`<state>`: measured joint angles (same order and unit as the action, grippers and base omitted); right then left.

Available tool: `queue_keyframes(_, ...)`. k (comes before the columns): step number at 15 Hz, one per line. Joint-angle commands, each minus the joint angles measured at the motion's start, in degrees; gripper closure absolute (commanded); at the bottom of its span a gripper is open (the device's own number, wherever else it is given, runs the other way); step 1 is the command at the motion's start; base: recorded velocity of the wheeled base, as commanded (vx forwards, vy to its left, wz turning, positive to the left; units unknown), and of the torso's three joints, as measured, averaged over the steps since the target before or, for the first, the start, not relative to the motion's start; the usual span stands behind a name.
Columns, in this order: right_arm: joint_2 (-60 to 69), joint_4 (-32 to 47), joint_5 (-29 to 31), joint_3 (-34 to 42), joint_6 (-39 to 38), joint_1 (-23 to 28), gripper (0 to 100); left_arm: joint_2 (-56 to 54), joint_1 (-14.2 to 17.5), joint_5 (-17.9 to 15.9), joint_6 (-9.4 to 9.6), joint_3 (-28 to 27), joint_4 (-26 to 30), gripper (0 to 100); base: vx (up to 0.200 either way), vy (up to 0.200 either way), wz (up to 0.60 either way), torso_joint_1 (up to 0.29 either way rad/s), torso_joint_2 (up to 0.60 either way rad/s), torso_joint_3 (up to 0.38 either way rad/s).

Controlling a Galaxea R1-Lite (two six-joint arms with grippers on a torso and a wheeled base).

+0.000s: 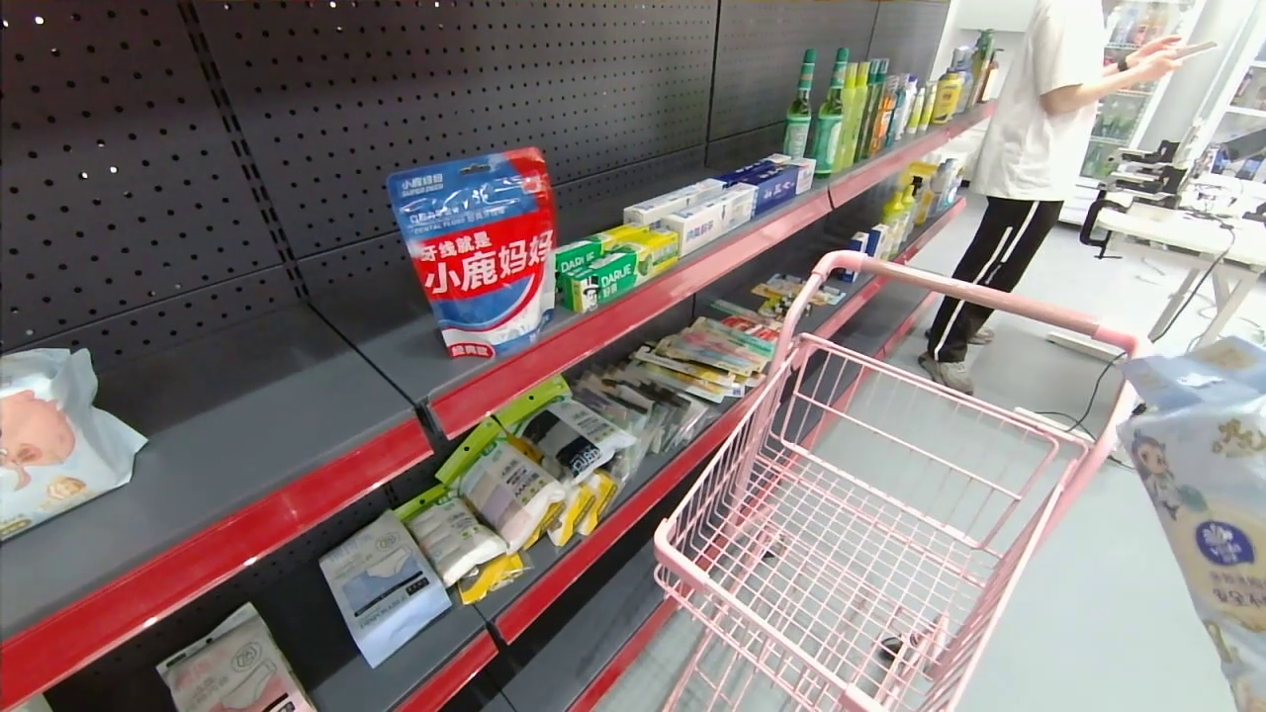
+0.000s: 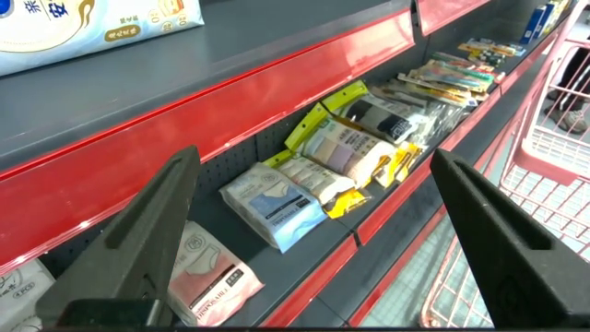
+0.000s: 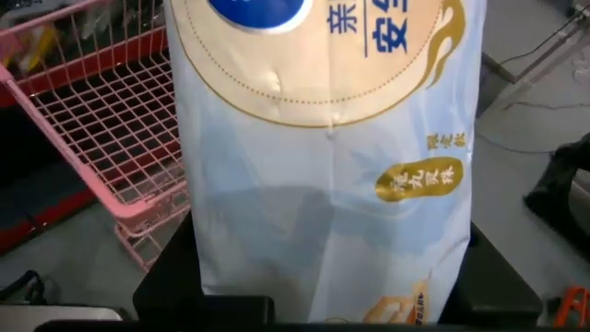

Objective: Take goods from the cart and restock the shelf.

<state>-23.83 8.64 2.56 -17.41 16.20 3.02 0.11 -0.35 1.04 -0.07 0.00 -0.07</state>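
Pack (image 3: 323, 166) sits clamped in right gripper (image 3: 336, 286) beside pink cart (image 1: 964, 295)

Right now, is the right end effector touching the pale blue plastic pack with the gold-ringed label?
Touching. The right wrist view shows the right end effector with its dark fingers pressed against both sides of the pale blue plastic pack.

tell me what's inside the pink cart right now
The pink cart shows bare wire mesh with the floor visible through it, and no goods in sight. Its near right corner is covered by the pale blue pack, so that part cannot be checked.
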Motion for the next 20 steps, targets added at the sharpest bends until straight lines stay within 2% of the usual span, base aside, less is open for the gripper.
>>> queue_keyframes(1, 8.54, 2.43, -0.98, -1.22, -0.12, -0.30, 100, -0.02, 0.00, 0.02, -0.01, 0.00, -0.01, 0, 0.000, 0.000, 0.00, 0.000, 0.00, 0.000)
queue_keyframes(7, 8.10, 2.34, -0.98, -1.40, -0.12, -0.30, 100, -0.02, 0.00, 0.02, -0.01, 0.00, -0.01, 0, 0.000, 0.000, 0.00, 0.015, -0.03, -0.021)
queue_keyframes(20, 4.67, 1.99, -0.98, -2.19, -0.21, -3.20, 100, -0.02, 0.00, 0.02, -0.01, 0.00, -0.01, 0, 0.000, 0.000, 0.00, 0.189, -0.44, -0.254)
